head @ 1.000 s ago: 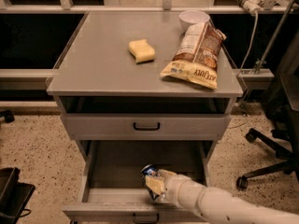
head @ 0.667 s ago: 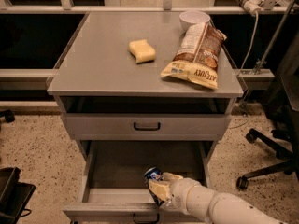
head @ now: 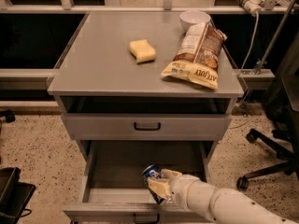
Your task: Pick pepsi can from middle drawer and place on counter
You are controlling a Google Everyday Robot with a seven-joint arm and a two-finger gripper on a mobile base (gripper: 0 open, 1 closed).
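The middle drawer (head: 117, 164) is pulled open below the shut top drawer (head: 146, 126). The pepsi can (head: 152, 174), dark blue with a silvery end, is tilted inside the drawer near its front. My gripper (head: 160, 183) reaches in from the lower right on a white arm, and its pale fingers (head: 159, 187) are closed around the can. The counter (head: 107, 69) is the flat grey top of the cabinet above.
On the counter lie a yellow sponge (head: 142, 51), a brown-and-yellow snack bag (head: 197, 56) and a white bowl (head: 195, 18). An office chair base (head: 271, 157) stands on the floor at the right. A dark object (head: 11, 195) sits at the lower left.
My gripper and the can have shifted slightly toward the drawer's front and right, and the can has tilted in the fingers.
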